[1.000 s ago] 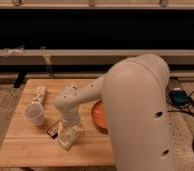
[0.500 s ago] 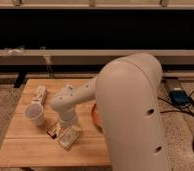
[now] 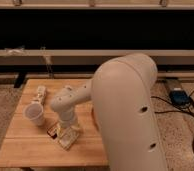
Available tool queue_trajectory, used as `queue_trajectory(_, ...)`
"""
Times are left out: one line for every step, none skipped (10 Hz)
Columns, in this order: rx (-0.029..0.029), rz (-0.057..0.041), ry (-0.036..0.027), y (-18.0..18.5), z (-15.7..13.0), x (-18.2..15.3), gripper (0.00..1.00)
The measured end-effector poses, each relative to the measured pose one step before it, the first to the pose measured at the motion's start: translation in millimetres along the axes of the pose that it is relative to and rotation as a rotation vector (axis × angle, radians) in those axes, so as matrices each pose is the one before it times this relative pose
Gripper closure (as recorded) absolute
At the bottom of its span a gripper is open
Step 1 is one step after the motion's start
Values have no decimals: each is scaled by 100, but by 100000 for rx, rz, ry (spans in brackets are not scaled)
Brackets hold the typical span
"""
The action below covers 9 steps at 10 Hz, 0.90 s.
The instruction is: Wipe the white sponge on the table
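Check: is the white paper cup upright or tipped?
Upright: the white paper cup stands rim up, beside the gripper low over the wooden table.

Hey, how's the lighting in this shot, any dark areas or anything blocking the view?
Camera view: warm, dim light on the table; the band behind it is almost black; the robot arm hides the table's right side in the picture; the gripper sits low at the white sponge near the front edge.

Warm, dim light is washing the scene.
The tool point(image 3: 66, 133) is hovering low over the evenly lit table point(image 3: 25, 146); blackness is filling the background.
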Motion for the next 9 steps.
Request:
queue_trajectory(-15, 191, 116, -1, 29, -80, 45)
queue_trajectory(-42, -125, 144, 50, 28, -42, 55)
queue_trajectory(-26, -51, 63, -27, -29, -28, 66)
queue_trajectory(-32, -87, 66, -7, -2, 15, 73)
queue_trajectory(-51, -33, 18, -38, -47, 25, 83)
queue_trajectory(-17, 168, -156, -198, -164, 76, 93)
queue_trajectory(-349, 293, -274, -156, -249, 79, 98)
queue_trajectory(-229, 52, -548, -89, -371, 25, 99)
queue_trajectory(-237, 523, -679, -342, -327, -6, 99)
